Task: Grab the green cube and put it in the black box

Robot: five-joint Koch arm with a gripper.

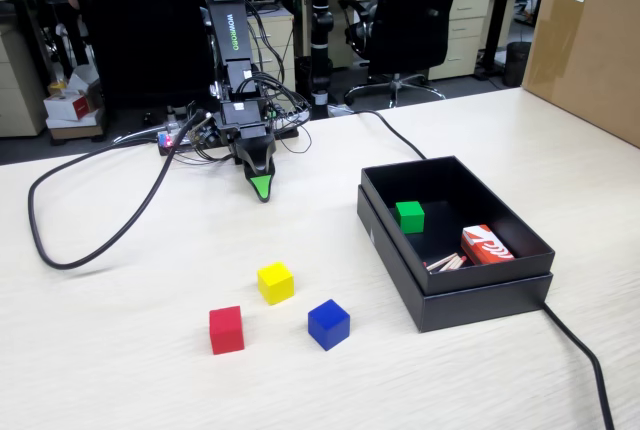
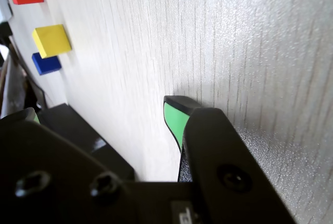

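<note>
The green cube (image 1: 410, 216) sits inside the black box (image 1: 480, 302), close to its left wall as the fixed view shows it. My gripper (image 1: 261, 186) hangs well away from it at the back of the table, tip down just above the surface. In the wrist view the gripper (image 2: 104, 113) is open: bare table shows across the wide gap between the two green-padded fingertips (image 2: 175, 119), and nothing is held. A corner of the black box (image 2: 73, 127) shows at the lower left there.
Yellow (image 1: 275, 282), red (image 1: 226, 330) and blue (image 1: 328, 324) cubes stand on the table left of the box. A red and white pack (image 1: 487, 246) lies in the box. A cable (image 1: 580, 350) runs from the box. A cardboard box (image 1: 590, 40) stands at the right.
</note>
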